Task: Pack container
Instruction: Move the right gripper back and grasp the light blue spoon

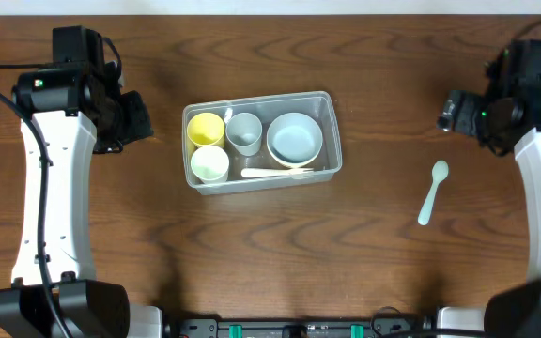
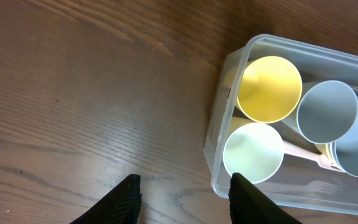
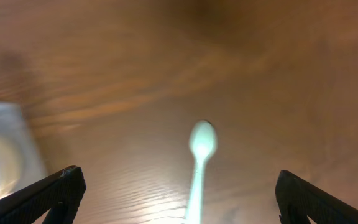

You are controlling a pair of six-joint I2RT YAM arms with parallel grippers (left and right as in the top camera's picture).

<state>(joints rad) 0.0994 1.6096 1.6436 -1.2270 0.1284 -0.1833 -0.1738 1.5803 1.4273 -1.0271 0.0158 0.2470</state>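
The clear container (image 1: 331, 127) sits mid-table. It holds a yellow cup (image 1: 205, 128), a pale cream cup (image 1: 209, 163), a grey-blue cup (image 1: 244, 131), a stack of bowls (image 1: 295, 138) and a pale fork (image 1: 275, 172). A mint spoon (image 1: 432, 192) lies on the table to the container's right. My left gripper (image 2: 185, 196) is open and empty, left of the container (image 2: 219, 134), with the cups in view (image 2: 269, 87). My right gripper (image 3: 179, 199) is open wide and empty above the spoon (image 3: 199, 162), which lies well below the fingers.
The wooden table (image 1: 270, 253) carries only the container and the spoon. Both arm bases stand at the front corners.
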